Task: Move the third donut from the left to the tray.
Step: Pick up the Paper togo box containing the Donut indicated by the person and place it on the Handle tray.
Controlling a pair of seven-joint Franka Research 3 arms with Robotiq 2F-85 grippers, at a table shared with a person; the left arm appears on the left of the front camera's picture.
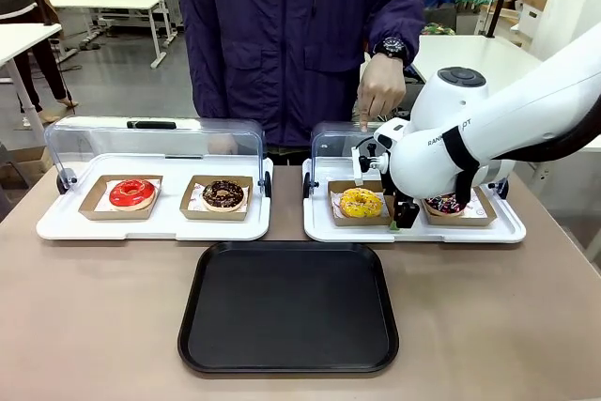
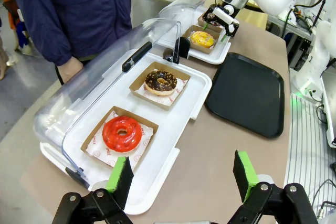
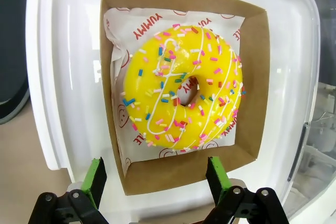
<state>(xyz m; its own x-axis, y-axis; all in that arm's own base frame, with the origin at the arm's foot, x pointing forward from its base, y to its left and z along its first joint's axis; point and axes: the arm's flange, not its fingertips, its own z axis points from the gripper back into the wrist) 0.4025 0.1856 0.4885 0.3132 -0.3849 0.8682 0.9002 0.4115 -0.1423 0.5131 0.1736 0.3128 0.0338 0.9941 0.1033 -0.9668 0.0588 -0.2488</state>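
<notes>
Two sets of jaws spread wide, neither holding anything.
Right gripper (image 3: 155, 187) poised just above the near edge of the cardboard square, yellow-iced donut (image 3: 181, 85) lying straight ahead of its green pads (image 3: 95, 179), on the white tray (image 3: 63, 77) under a raised clear lid. Left gripper (image 2: 184, 177) hanging over bare table, black tray (image 2: 247, 93) well ahead of its fingertips, red donut (image 2: 122, 133) nearer.
</notes>
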